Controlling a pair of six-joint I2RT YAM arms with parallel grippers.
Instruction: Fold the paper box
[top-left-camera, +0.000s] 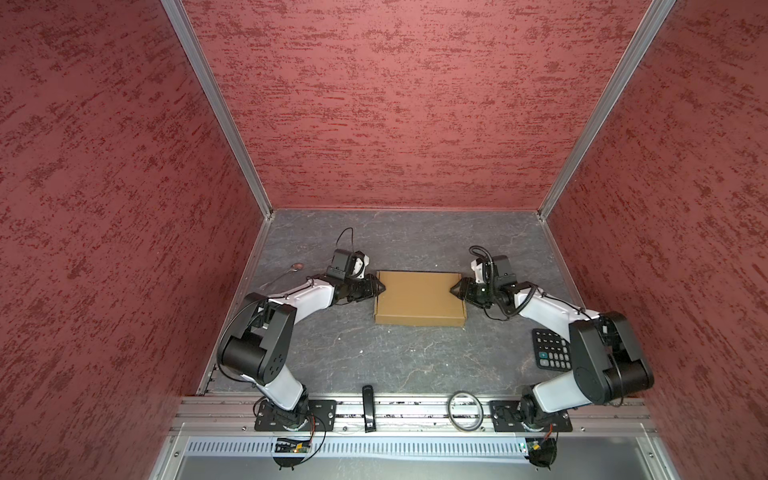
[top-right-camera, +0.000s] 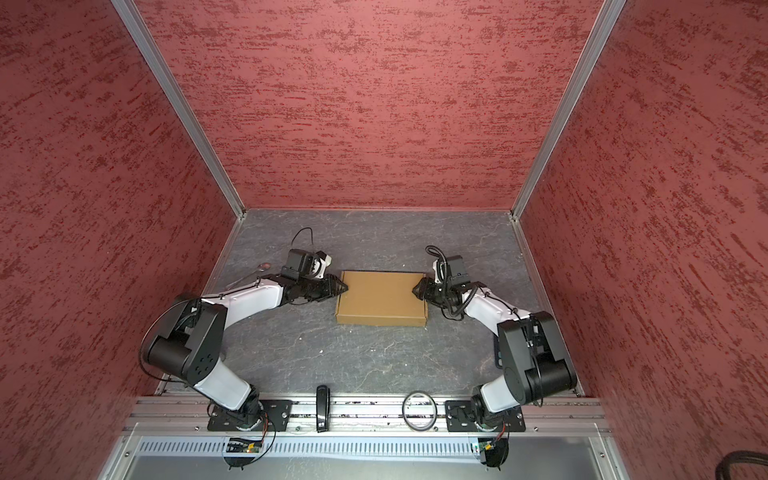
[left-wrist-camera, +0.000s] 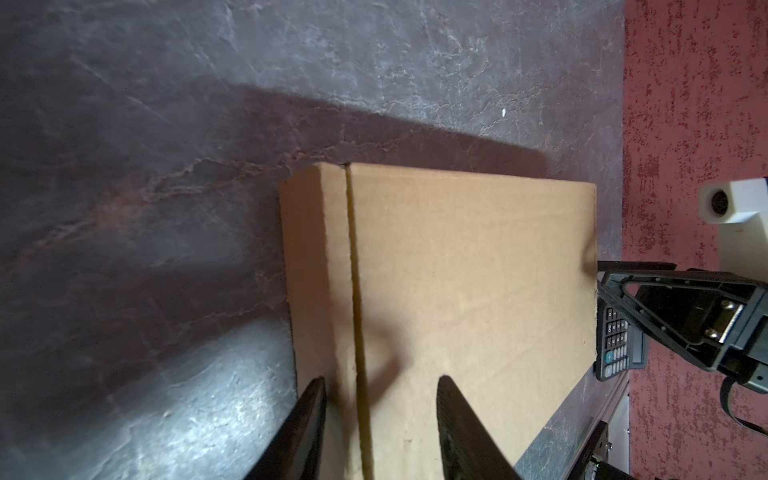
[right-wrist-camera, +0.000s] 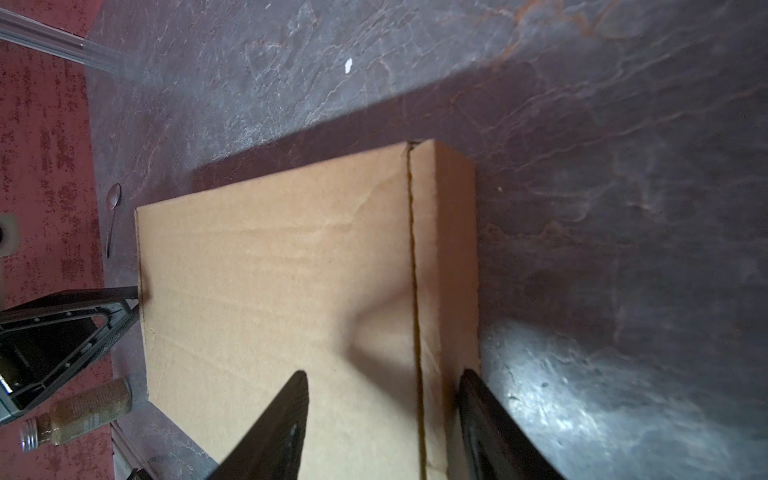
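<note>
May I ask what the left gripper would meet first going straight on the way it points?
The closed brown cardboard box: the left gripper points at its short end wall, very close; contact cannot be told.

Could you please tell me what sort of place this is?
Probably a robot test cell, not a home: red textured wall panels set in aluminium posts enclose a grey tabletop, and the left arm and right arm are bolted to an aluminium rail, facing a paper box.
</note>
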